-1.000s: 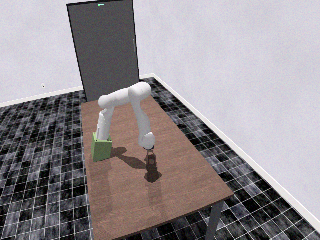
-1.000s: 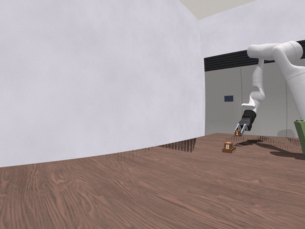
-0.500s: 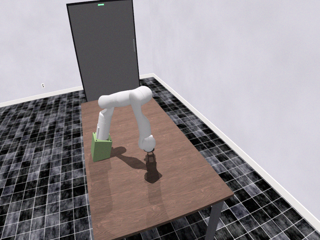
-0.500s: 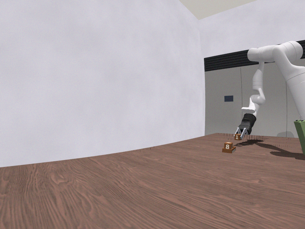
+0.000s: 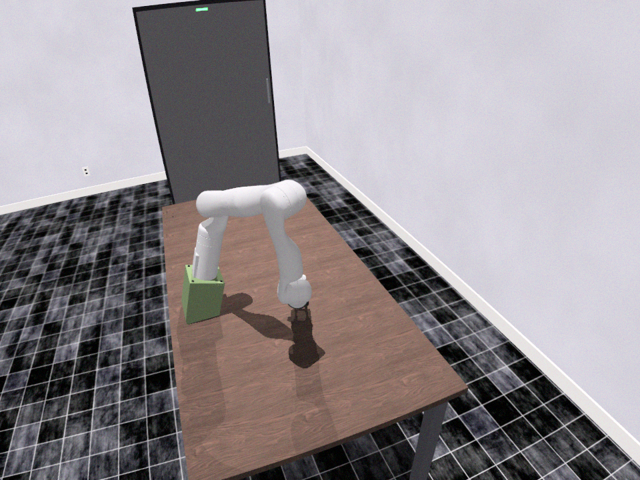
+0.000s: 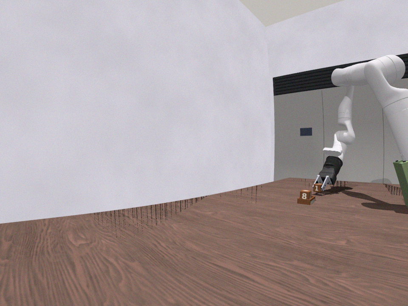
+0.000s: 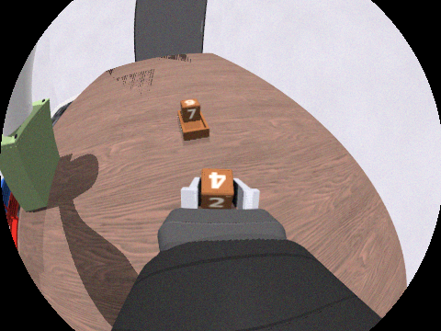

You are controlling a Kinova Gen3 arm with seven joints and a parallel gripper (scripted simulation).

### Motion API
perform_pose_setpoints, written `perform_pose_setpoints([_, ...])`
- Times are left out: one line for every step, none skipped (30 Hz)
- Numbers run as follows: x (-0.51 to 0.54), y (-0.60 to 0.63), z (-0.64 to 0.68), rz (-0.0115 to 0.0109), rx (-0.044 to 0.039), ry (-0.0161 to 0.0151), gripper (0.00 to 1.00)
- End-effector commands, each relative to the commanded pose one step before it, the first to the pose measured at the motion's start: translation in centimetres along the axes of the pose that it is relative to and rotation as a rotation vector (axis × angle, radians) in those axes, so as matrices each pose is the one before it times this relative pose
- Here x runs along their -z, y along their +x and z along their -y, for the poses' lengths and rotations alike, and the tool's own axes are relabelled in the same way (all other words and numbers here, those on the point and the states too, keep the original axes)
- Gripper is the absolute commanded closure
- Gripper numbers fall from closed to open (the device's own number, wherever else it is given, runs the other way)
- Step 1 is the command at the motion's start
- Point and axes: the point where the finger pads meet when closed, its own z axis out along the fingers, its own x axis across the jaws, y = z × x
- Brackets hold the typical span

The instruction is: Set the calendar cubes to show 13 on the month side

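Calendar tray [image 6: 304, 201] [image 7: 196, 134], brown and open-topped, is lying flat on the wooden table [image 5: 361, 361] [image 6: 197, 250] [image 7: 285, 152], and from my seat I'm seeing one orange-brown cube [image 6: 303, 195] [image 7: 190, 110] standing in its far end in the wrist view, while the end nearer the gripper [image 5: 299, 313] [image 6: 318, 188] [image 7: 216, 188] is showing bare floor. That cube is showing a pale 8 to the exterior camera, a 7 to the wrist camera, and on top a digit I can't settle as 6 or 9. The tray's long axis is running away from the gripper, leaning slightly left toward its far end in the wrist view. A pale patch is showing on the long side facing the green base block [image 5: 202, 302] [image 6: 401, 181] [image 7: 29, 161], too small for me to read. My gripper is standing a bit over half open, its fingers closed about a second cube [image 6: 317, 188] [image 7: 217, 185], well apart from the tray; this one is showing 1 to the exterior, an upside-down 4 uppermost and 2 toward the wrist. I can't tell whether it's touching the table.

Over the last second, the gripper [image 5: 300, 315] [image 6: 318, 190] [image 7: 216, 188] and the cube between its fingers [image 6: 317, 188] have been lowered, shifted toward 6 o'clock in the exterior view. The arm's raised elbow section [image 5: 283, 199] has also been brought down toward 6 o'clock in the top view, with the wrist [image 5: 297, 293] carried toward 5 o'clock.
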Motion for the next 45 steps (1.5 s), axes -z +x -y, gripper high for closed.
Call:
perform_pose_setpoints([-0.309, -0.067, -0.127, 0.00114, -0.00177, 0.00402, 0.40])
perform_pose_setpoints([-0.055, 0.000, -0.056, 0.00000, 0.00000, 0.00000, 0.40])
perform_pose_setpoints([-0.049, 0.000, -0.050, 0.00000, 0.00000, 0.00000, 0.40])
perform_pose_setpoints([-0.043, 0.000, -0.043, 0.00000, 0.00000, 0.00000, 0.40])
perform_pose_setpoints([-0.038, 0.000, -0.038, 0.00000, 0.00000, 0.00000, 0.40])
perform_pose_setpoints([-0.032, 0.000, -0.032, 0.00000, 0.00000, 0.00000, 0.40])
perform_pose_setpoints([-0.027, 0.000, -0.026, 0.00000, 0.00000, 0.00000, 0.40])
perform_pose_setpoints([-0.021, 0.000, -0.021, 0.00000, 0.00000, 0.00000, 0.40])
perform_pose_setpoints([0.000, 0.000, 0.000, 0.00000, 0.00000, 0.00000, 0.40])
perform_pose_setpoints([0.000, 0.000, 0.000, 0.00000, 0.00000, 0.00000, 0.40])
perform_pose_setpoints([-0.017, 0.000, -0.017, 0.00000, 0.00000, 0.00000, 0.40])
perform_pose_setpoints([-0.012, 0.000, -0.012, 0.00000, 0.00000, 0.00000, 0.40])
perform_pose_setpoints([-0.009, 0.000, -0.008, 0.00000, 0.00000, 0.00000, 0.40])
perform_pose_setpoints([-0.005, 0.000, -0.005, 0.00000, 0.00000, 0.00000, 0.40])
perform_pose_setpoints([-0.003, 0.000, -0.003, 0.00000, 0.00000, 0.00000, 0.40])
perform_pose_setpoints([-0.001, 0.000, -0.001, 0.00000, 0.00000, 0.00000, 0.40])
perform_pose_setpoints([0.000, 0.000, 0.000, 0.00000, 0.00000, 0.00000, 0.40])
perform_pose_setpoints([0.000, 0.000, 0.000, 0.00000, 0.00000, 0.00000, 0.40])
perform_pose_setpoints([0.000, 0.000, 0.000, 0.00000, 0.00000, 0.00000, 0.40])
perform_pose_setpoints([0.000, 0.000, 0.000, 0.00000, 0.00000, 0.00000, 0.40])
perform_pose_setpoints([0.000, 0.000, 0.000, 0.00000, 0.00000, 0.00000, 0.40])
perform_pose_setpoints([0.000, 0.000, 0.000, 0.00000, 0.00000, 0.00000, 0.40])
perform_pose_setpoints([0.000, 0.000, 0.000, 0.00000, 0.00000, 0.00000, 0.40])
perform_pose_setpoints([0.000, 0.000, 0.000, 0.00000, 0.00000, 0.00000, 0.40])
perform_pose_setpoints([0.000, 0.000, 0.000, 0.00000, 0.00000, 0.00000, 0.40])
perform_pose_setpoints([0.000, 0.000, 0.000, 0.00000, 0.00000, 0.00000, 0.40])
perform_pose_setpoints([0.000, 0.000, 0.000, 0.00000, 0.00000, 0.00000, 0.40])
perform_pose_setpoints([0.000, 0.000, 0.000, 0.00000, 0.00000, 0.00000, 0.40])
perform_pose_setpoints([0.000, 0.000, 0.000, 0.00000, 0.00000, 0.00000, 0.40])
perform_pose_setpoints([0.000, 0.000, 0.000, 0.00000, 0.00000, 0.00000, 0.40])
perform_pose_setpoints([0.000, 0.000, 0.000, 0.00000, 0.00000, 0.00000, 0.40])
perform_pose_setpoints([0.000, 0.000, 0.000, 0.00000, 0.00000, 0.00000, 0.40])
perform_pose_setpoints([0.000, 0.000, 0.000, 0.00000, 0.00000, 0.00000, 0.40])
perform_pose_setpoints([0.000, 0.000, 0.000, 0.00000, 0.00000, 0.00000, 0.40])
perform_pose_setpoints([0.000, 0.000, 0.000, 0.00000, 0.00000, 0.00000, 0.40])
perform_pose_setpoints([0.000, 0.000, 0.000, 0.00000, 0.00000, 0.00000, 0.40])
perform_pose_setpoints([0.000, 0.000, 0.000, 0.00000, 0.00000, 0.00000, 0.40])
perform_pose_setpoints([0.000, 0.000, 0.000, 0.00000, 0.00000, 0.00000, 0.40])
perform_pose_setpoints([0.000, 0.000, 0.000, 0.00000, 0.00000, 0.00000, 0.40])
perform_pose_setpoints([0.000, 0.000, 0.000, 0.00000, 0.00000, 0.00000, 0.40])
perform_pose_setpoints([0.000, 0.000, 0.000, 0.00000, 0.00000, 0.00000, 0.40])
perform_pose_setpoints([0.000, 0.000, 0.000, 0.00000, 0.00000, 0.00000, 0.40])
perform_pose_setpoints([0.000, 0.000, 0.000, 0.00000, 0.00000, 0.00000, 0.40])
perform_pose_setpoints([0.000, 0.000, 0.000, 0.00000, 0.00000, 0.00000, 0.40])
perform_pose_setpoints([0.000, 0.000, 0.000, 0.00000, 0.00000, 0.00000, 0.40])
